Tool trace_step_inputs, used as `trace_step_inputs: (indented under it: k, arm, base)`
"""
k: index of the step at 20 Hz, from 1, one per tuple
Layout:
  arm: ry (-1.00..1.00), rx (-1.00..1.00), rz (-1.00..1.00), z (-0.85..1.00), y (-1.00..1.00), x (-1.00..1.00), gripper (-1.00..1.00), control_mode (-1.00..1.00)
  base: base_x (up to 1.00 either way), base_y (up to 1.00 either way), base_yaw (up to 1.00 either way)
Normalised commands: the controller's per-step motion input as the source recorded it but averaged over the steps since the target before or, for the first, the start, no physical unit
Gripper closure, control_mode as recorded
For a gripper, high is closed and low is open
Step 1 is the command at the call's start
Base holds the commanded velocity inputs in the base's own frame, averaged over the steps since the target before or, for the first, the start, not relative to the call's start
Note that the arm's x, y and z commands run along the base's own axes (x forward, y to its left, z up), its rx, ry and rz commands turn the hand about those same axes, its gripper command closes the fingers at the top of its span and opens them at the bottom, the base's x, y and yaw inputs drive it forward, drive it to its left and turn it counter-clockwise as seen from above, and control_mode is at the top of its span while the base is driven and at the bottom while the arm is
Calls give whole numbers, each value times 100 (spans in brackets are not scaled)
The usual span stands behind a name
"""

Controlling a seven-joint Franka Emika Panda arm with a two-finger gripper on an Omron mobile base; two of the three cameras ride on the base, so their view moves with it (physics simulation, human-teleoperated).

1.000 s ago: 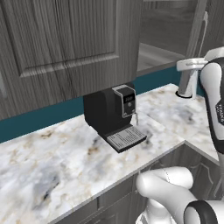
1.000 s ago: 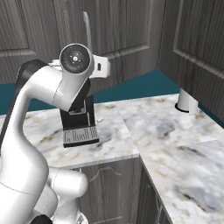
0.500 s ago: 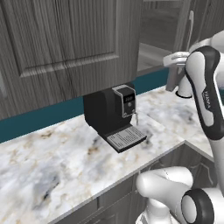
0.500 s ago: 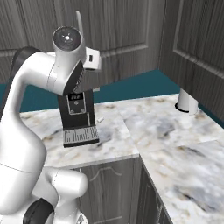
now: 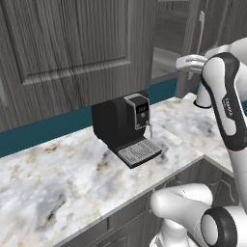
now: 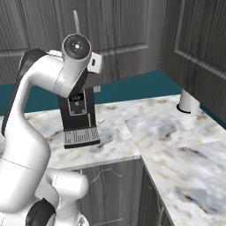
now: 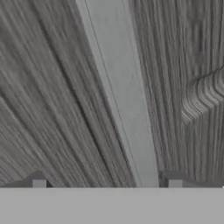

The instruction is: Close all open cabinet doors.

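Observation:
A slim silver bar handle [image 7: 122, 96] runs up a dark grey wood-grain cabinet door [image 7: 52, 87] right in front of the hand. My gripper [image 7: 106, 181] is open, with a fingertip on either side of the handle's lower end, the handle nearer the right fingertip [image 7: 175, 180]. In the left base view the handle [image 5: 199, 29] rises above my wrist, on a door [image 5: 217, 19] beside a lighter cabinet opening [image 5: 169, 34]. A large door panel [image 5: 72, 43] stands at the upper left. In the right base view the handle [image 6: 76, 21] shows above the arm's joint.
A black coffee machine [image 5: 126, 128] stands on the marble counter [image 5: 58, 178] against the teal backsplash, below my arm. A white cylinder [image 6: 190, 102] sits in the counter's corner. More dark cabinet panels [image 6: 198, 39] close off the right side.
The arm has swung up and left, moving the cabinet door further shut. The coffee machine and the counter have not moved.

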Motion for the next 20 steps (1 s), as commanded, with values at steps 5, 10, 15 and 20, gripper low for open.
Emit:
trace_step_inputs:
  k: [5,10,15,20]
  arm:
    - [-8,7,0,-6,4,50,-100,-100]
    - [-1,0,-1,0,29,46,-100,-100]
    - [0,0,-1,1,32,48,-100,-100]
    - [-3,4,0,1,6,40,-100,-100]
  base:
    - [0,0,0]
    - [0,0,0]
    - [0,0,0]
    - [0,0,0]
